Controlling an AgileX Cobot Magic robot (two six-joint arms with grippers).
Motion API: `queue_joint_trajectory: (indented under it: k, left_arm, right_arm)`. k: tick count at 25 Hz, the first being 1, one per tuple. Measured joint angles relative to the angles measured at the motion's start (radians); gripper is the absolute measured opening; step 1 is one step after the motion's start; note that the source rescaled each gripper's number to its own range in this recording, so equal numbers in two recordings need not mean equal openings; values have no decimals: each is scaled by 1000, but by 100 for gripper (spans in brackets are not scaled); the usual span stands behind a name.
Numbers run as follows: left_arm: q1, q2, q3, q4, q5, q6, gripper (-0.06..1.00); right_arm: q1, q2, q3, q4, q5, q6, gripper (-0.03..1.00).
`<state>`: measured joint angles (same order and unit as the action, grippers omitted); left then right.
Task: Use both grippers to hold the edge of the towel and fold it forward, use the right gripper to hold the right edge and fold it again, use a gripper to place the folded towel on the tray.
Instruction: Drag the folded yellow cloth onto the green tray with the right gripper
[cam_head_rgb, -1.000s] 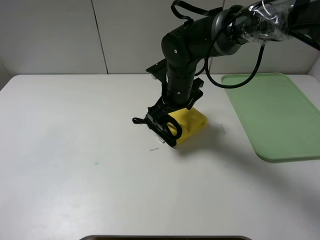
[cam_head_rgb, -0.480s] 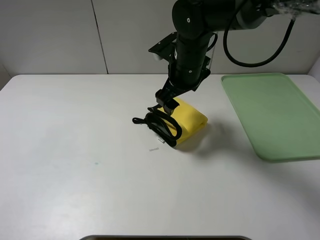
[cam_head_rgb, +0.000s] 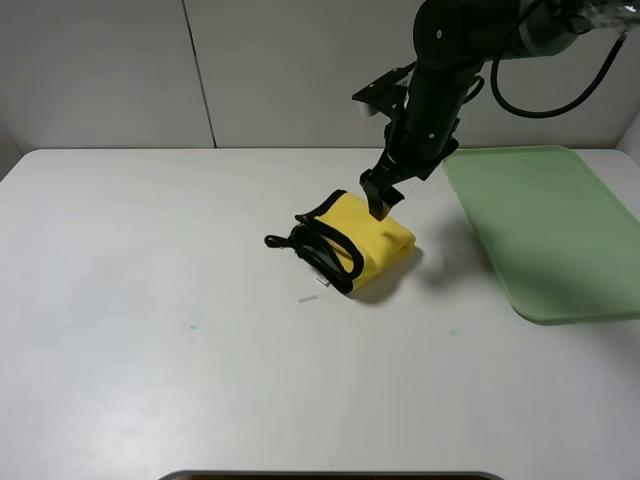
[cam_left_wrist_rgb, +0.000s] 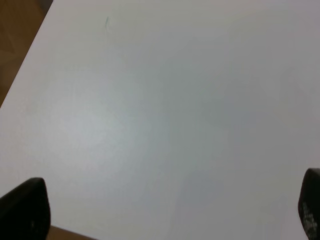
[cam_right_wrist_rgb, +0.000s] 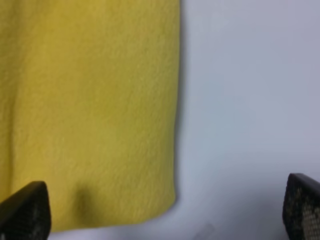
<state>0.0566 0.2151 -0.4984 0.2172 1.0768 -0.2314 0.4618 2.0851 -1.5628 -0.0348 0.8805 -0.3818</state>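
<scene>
My right fingers (cam_head_rgb: 380, 197) stand wide apart, holding nothing, above the folded towel (cam_head_rgb: 365, 242) mid-counter. My left fingers (cam_left_wrist_rgb: 160, 210) are likewise spread, empty, over bare counter (cam_left_wrist_rgb: 160, 100). Judgement: descend squarely, pinch all layers, then carry to the tray (cam_head_rgb: 550, 225) at the counter's right edge.

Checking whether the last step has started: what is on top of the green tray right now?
Nothing lies on the tray; its visible surface is bare. The folded yellow towel lies on the white table beside it. The tray's right edge runs out of frame.
</scene>
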Motion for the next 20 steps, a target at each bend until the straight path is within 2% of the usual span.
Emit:
queue_joint_trajectory:
  k: [4, 13, 20]
  left_arm:
    - [0, 0, 0, 0, 0, 0, 100]
    - [0, 0, 0, 0, 0, 0, 100]
    - [0, 0, 0, 0, 0, 0, 100]
  right_arm:
    - [-7, 36, 0, 35, -27, -38, 100]
    - [-7, 103, 0, 35, -142, -62, 100]
    - [-7, 156, 0, 29, -175, -81, 100]
